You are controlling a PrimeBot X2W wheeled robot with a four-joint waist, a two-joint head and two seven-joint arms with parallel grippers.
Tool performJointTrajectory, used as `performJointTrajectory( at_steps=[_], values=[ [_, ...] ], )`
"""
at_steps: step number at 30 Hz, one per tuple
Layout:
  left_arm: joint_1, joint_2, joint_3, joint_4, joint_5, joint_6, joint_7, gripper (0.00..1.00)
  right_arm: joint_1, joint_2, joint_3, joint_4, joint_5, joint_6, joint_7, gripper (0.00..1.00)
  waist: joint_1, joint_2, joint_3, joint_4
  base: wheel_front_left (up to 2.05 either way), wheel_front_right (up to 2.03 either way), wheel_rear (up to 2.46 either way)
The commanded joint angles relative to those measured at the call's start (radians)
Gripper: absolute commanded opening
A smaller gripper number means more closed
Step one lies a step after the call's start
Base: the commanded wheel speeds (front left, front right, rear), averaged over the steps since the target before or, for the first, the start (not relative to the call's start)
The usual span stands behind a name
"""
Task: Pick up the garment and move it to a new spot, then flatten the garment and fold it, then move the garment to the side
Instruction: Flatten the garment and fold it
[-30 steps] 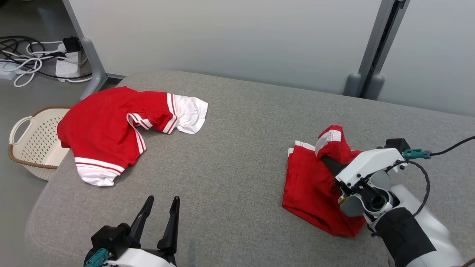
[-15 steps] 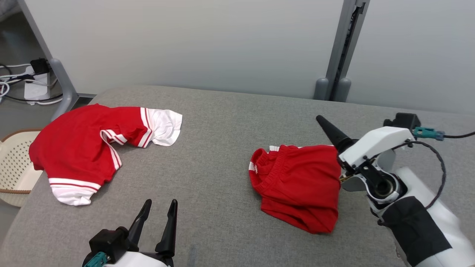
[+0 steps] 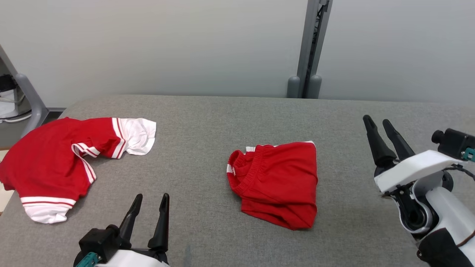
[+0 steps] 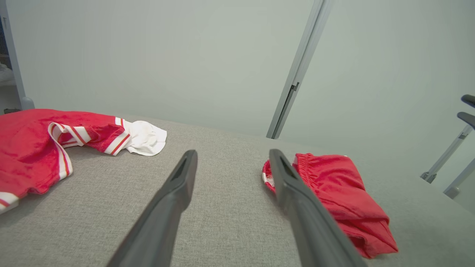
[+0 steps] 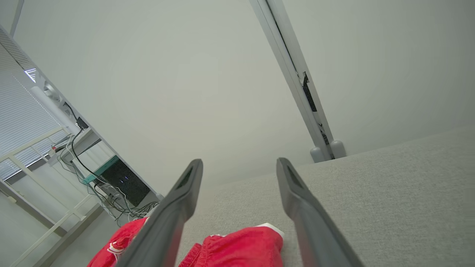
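Shorts (image 3: 282, 181), red with a gathered elastic waistband, lie folded on the grey padded table (image 3: 207, 122), a little right of its middle in my head view, with the waistband turned toward the robot's left. White trim shows at the waistband's end and at the far corner. I cannot make out whether either white patch carries a label or lettering; both are too small to read from my station.

The right gripper (image 3: 376, 119) stands to the right of the shorts and apart from them, its two dark fingers spread and holding nothing. In the right wrist view the red cloth sits low between those fingers, untouched. The left gripper (image 3: 152, 195) hangs at the table's near edge, fingers likewise parted and empty, nearer than the shorts and to their left.

A red shirt (image 3: 48, 159) with white striped cuffs and hem lies rumpled at the table's left end, well apart from the shorts. A grey post (image 3: 310, 48) rises against the pale wall behind.
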Motion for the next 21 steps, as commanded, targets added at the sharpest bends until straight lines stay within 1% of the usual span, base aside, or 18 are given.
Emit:
performJointTrajectory(
  at_steps=[1, 3, 6, 10, 13, 15, 18, 21],
  values=[
    [-0.001, 0.005, 0.012, -0.01, 0.009, 0.003, 0.0, 1.0, 0.026, -0.007, -0.006, -0.012, -0.032, 0.001, -0.02, 1.0, 0.0, -0.0001, 0.001, -0.014, 0.0, 0.0, 0.0],
    [-0.001, 0.004, 0.028, -0.023, 0.021, 0.007, 0.0, 1.0, 0.055, -0.007, -0.028, -0.029, -0.09, 0.001, -0.04, 1.0, 0.0, -0.0001, 0.002, -0.027, 0.0, 0.0, 0.0],
    [0.003, 0.005, 0.061, -0.044, 0.037, 0.012, 0.0, 1.0, 0.113, 0.013, -0.078, -0.062, -0.19, 0.001, -0.053, 1.0, 0.0, -0.0001, 0.006, -0.046, 0.0, 0.0, 0.0],
    [0.014, 0.006, 0.108, -0.067, 0.061, 0.012, 0.0, 1.0, 0.206, 0.07, -0.189, -0.124, -0.314, 0.001, -0.055, 1.0, 0.0, -0.0001, 0.008, -0.071, 0.0, 0.0, 0.0],
    [0.024, -0.001, 0.141, -0.079, 0.075, 0.005, 0.0, 1.0, 0.272, 0.105, -0.254, -0.154, -0.438, 0.001, -0.055, 1.0, 0.0, -0.0001, 0.007, -0.089, 0.0, 0.0, 0.0],
    [0.032, -0.008, 0.158, -0.084, 0.088, 0.0, 0.0, 1.0, 0.304, 0.146, -0.29, -0.167, -0.481, 0.001, -0.055, 1.0, 0.0, -0.0001, 0.005, -0.1, 0.0, 0.0, 0.0],
    [0.047, -0.022, 0.181, -0.087, 0.106, -0.008, 0.0, 1.0, 0.346, 0.169, -0.323, -0.186, -0.567, 0.0, -0.055, 1.0, 0.0, -0.0001, 0.002, -0.109, 0.0, 0.0, 0.0],
    [0.055, -0.035, 0.191, -0.086, 0.121, -0.014, 0.0, 1.0, 0.382, 0.203, -0.319, -0.183, -0.635, 0.0, -0.055, 1.0, 0.0, -0.0001, 0.0, -0.113, 0.0, 0.0, 0.0]
  ],
)
